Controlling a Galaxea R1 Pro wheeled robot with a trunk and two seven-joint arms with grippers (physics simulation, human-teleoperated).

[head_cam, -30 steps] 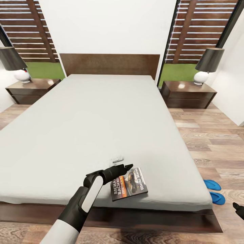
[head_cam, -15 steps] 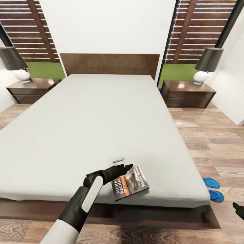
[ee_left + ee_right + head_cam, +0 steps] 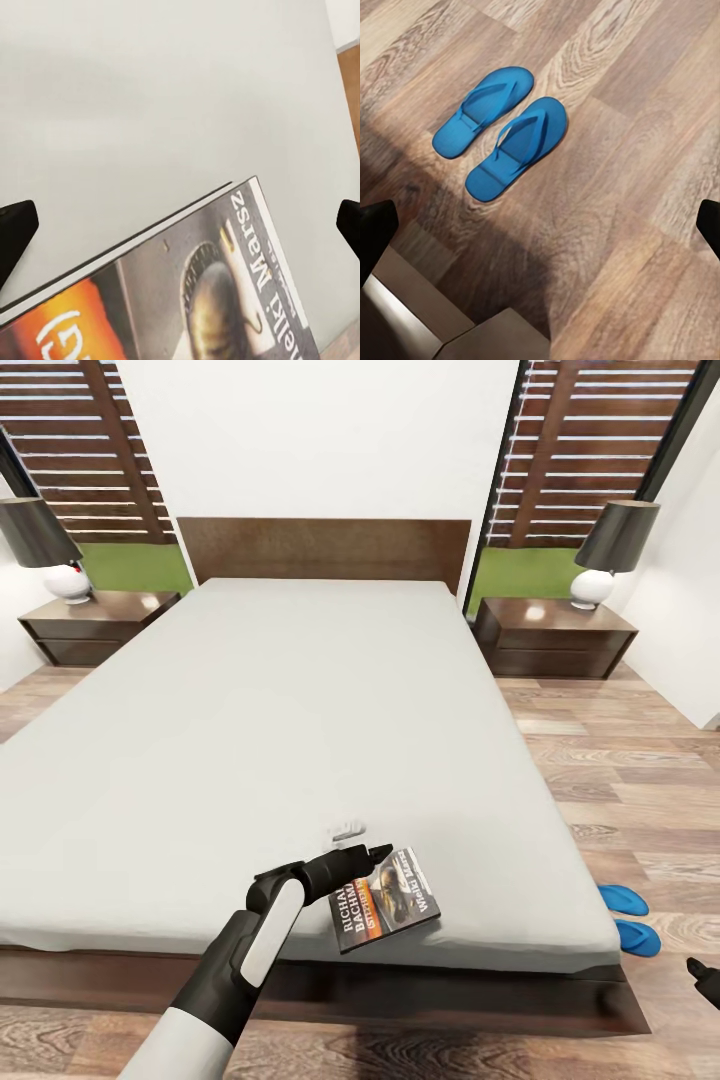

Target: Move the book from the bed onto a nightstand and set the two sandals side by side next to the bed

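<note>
The small thin paperback book with the dark cover and orange band (image 3: 384, 900) lies flat on the light-grey mattress of the large dark-framed platform bed (image 3: 300, 710), near the foot edge, at about 6 o'clock in the head view. The left gripper (image 3: 378, 852) hovers just beside the book's upper left corner, at roughly 11 o'clock from the cover. In the left wrist view its jaws stand wide apart, one dark tip at each side, with the book (image 3: 187, 285) between and beyond them; nothing is held. This spread suggests a pre-grasp alignment: the jaws are probably opened to straddle the thin book at its edge, since a flat item on soft bedding offers little purchase from above. The two bright blue flat flip-flop sandals (image 3: 502, 135) lie on the brown wood-plank floor (image 3: 645, 150), close together and roughly parallel beside the bed, at 4 o'clock from the book. The right gripper (image 3: 706, 980) hangs low over that floor, its jaws also wide apart and empty. The right-hand dark brown glossy nightstand (image 3: 555, 635) stands at 1 o'clock and is likely the nearer drop point.
</note>
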